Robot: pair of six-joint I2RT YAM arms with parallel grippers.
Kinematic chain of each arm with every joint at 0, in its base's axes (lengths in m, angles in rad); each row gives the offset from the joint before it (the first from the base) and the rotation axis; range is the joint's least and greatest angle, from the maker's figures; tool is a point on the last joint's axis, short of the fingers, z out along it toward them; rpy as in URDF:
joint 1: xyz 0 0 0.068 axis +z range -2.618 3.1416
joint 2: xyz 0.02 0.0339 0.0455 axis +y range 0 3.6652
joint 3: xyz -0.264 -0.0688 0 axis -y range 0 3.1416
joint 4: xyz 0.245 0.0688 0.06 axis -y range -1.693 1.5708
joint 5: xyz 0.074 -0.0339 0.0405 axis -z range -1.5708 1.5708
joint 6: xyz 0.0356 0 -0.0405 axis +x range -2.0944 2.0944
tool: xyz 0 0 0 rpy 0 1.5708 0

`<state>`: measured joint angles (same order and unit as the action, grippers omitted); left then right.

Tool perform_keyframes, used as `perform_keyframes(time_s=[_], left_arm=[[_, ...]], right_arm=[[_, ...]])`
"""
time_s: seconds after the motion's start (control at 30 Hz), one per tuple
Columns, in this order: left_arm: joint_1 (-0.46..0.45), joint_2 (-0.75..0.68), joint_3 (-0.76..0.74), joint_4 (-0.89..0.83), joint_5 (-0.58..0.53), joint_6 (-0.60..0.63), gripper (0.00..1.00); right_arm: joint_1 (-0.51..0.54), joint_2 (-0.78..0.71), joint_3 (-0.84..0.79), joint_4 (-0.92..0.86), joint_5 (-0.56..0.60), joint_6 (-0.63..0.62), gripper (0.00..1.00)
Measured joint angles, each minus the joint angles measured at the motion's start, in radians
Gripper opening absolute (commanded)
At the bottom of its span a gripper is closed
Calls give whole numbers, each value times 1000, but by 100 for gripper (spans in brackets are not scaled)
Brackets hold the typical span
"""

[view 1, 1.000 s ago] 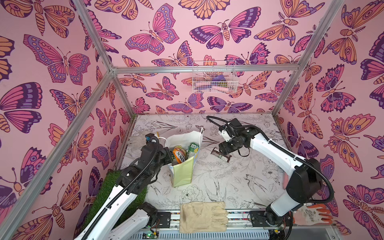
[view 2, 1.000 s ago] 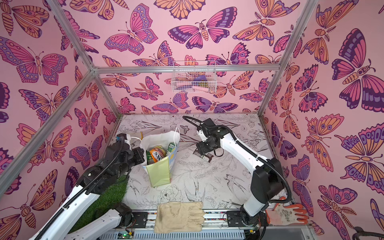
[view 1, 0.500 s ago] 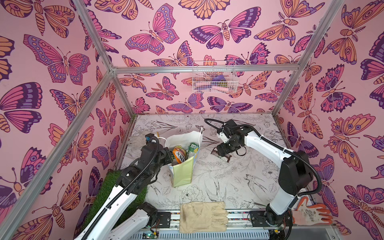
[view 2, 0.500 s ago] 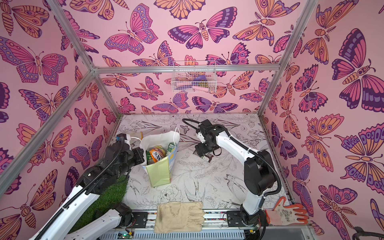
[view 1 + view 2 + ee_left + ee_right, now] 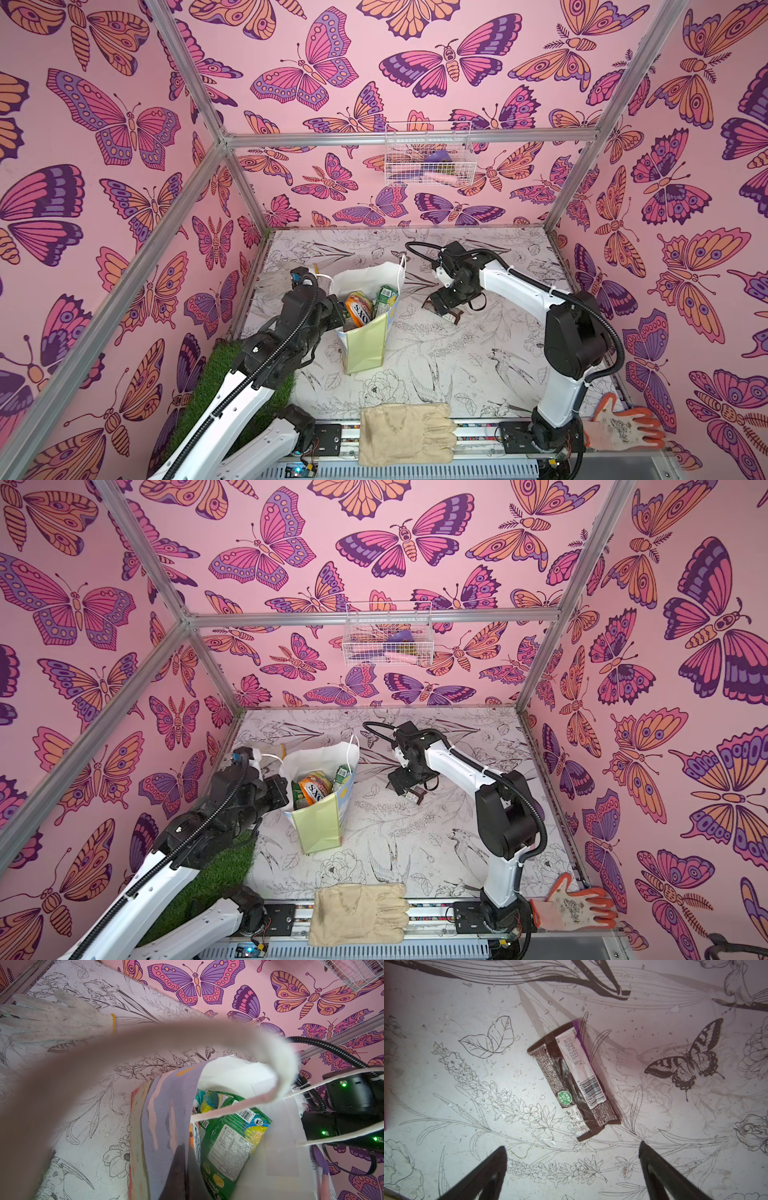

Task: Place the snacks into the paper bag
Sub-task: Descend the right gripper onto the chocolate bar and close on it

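The paper bag stands upright left of the middle, its mouth open. An orange Fox's packet and a green packet poke out of it with other snacks. My left gripper is shut on the bag's left wall at the rim. A dark brown bar lies flat on the table to the right of the bag. My right gripper hovers open just above it, apart from it.
A beige fabric glove lies at the front edge, and an orange-and-white glove at the front right. A white knit glove lies behind the bag on the left. A white wire basket hangs on the back wall. Green turf covers the front left.
My right gripper's jaws have spread wider over the dark brown bar, and that arm's elbow has swung back. The left gripper and the bag have stayed put.
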<state>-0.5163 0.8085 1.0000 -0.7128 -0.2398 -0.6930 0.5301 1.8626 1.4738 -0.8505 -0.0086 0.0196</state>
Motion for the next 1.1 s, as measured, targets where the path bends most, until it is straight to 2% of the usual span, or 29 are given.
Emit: perform_keyframes(time_s=[0.47, 1.1], left_arm=[[0, -2, 0, -2, 0, 1, 0], [0, -2, 0, -3, -8, 2, 0]], right_arm=[[-18, 103, 42, 2, 12, -21, 100], [-25, 202, 77, 6, 3, -21, 93]])
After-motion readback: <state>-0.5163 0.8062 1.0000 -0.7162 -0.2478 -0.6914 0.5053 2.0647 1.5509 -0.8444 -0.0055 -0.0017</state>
